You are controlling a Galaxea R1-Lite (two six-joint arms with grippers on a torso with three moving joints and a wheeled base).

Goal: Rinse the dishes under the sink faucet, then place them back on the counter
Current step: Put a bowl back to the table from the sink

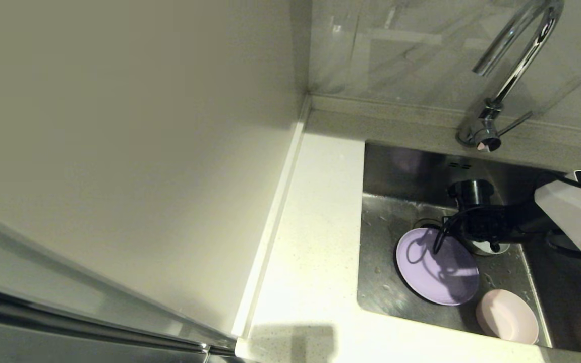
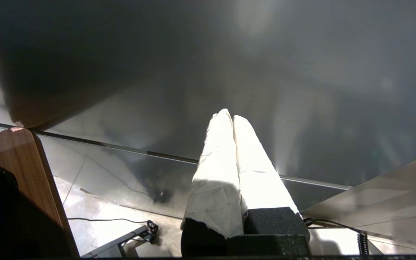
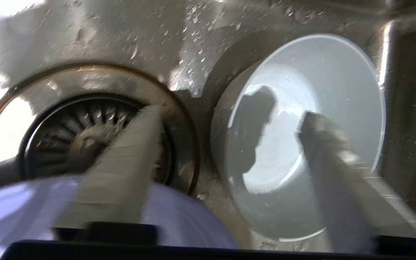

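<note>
In the steel sink (image 1: 396,171) lie a lavender plate (image 1: 437,275), a pale pink bowl (image 1: 507,316) by the front wall, and a white mug (image 1: 487,247) mostly hidden under my right gripper (image 1: 472,224). In the right wrist view the upright mug (image 3: 302,108) stands beside the drain strainer (image 3: 81,137), with the plate (image 3: 186,220) close below. My right gripper (image 3: 229,115) is open and low over the mug's near wall: one finger hangs over the strainer, the other over the mug's mouth. The left gripper (image 2: 229,117) is shut on nothing, parked away from the sink.
The chrome faucet (image 1: 517,60) arches over the sink's back right corner, its lever (image 1: 515,123) pointing right. A white counter (image 1: 315,242) strip runs left of the basin, bounded by a raised edge (image 1: 275,217) and a tall pale panel. Water drops dot the basin floor.
</note>
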